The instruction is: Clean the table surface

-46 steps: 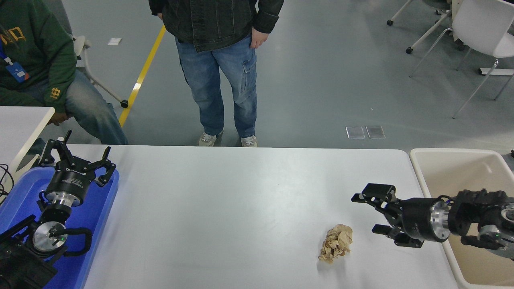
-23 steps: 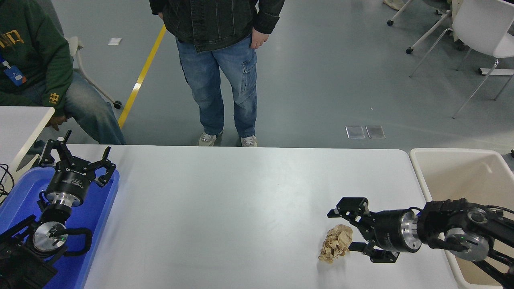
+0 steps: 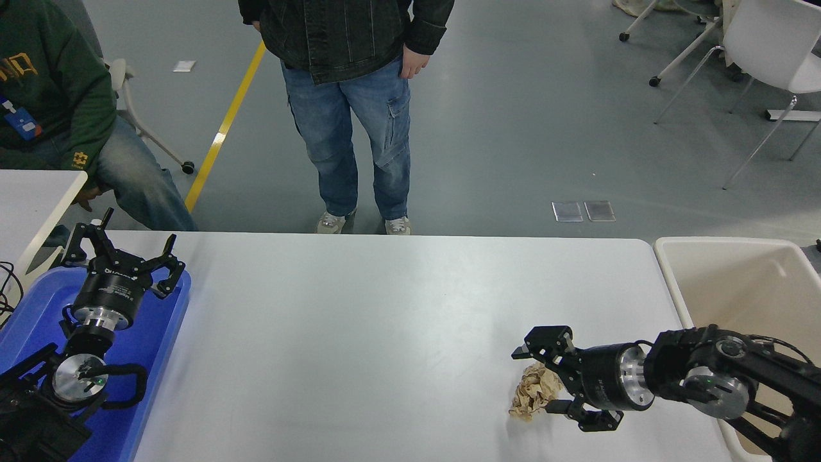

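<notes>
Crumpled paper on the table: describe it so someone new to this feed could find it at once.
Start at the big white table surface and go to its near right part, just left of the beige bin. There the right tool stands open around a crumpled brown paper ball. It is the only loose item on the tabletop, tan and wrinkled against the smooth white.

The table (image 3: 385, 333) is plain grey-white. Between the black right claw's (image 3: 553, 382) fingers lies a tan paper wad (image 3: 532, 391). Right of the claw sits a cream bin (image 3: 680, 269). Far left, a blue tray (image 3: 160, 333) lies under the black left claw (image 3: 122, 256).
</notes>
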{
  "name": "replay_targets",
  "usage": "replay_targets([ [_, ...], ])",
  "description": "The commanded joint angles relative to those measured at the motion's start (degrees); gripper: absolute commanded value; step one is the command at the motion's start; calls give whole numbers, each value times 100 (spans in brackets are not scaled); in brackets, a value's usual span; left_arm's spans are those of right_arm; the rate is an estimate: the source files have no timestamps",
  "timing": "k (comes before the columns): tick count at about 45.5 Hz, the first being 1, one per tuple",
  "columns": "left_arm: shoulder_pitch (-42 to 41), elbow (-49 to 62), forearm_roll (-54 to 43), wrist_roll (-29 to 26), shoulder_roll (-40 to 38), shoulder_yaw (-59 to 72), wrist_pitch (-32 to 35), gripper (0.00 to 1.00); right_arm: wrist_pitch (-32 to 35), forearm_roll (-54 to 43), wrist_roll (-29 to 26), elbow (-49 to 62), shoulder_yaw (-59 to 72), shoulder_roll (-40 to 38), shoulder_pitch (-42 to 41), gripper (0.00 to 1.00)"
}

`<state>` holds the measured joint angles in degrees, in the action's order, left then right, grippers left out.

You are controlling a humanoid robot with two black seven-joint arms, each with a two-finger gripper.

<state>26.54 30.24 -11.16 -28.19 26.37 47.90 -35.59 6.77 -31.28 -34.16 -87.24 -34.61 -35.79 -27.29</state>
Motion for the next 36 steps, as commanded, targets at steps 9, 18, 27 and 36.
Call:
replay_targets([
  [9,0,-1,0,7,0,0,-1,100,8,-783,6,585,428,344,-119,100],
  [18,-9,-1,0,-2,0,0,-1,100,-9,-888,23,893,490,696,-145,100],
  [27,-9,-1,0,-2,0,0,-1,100,-18,-915,32,1069,473,934,-286,100],
  [36,-9,-1,0,-2,0,0,-1,100,-18,-923,50,1236,490,934,-435,100],
])
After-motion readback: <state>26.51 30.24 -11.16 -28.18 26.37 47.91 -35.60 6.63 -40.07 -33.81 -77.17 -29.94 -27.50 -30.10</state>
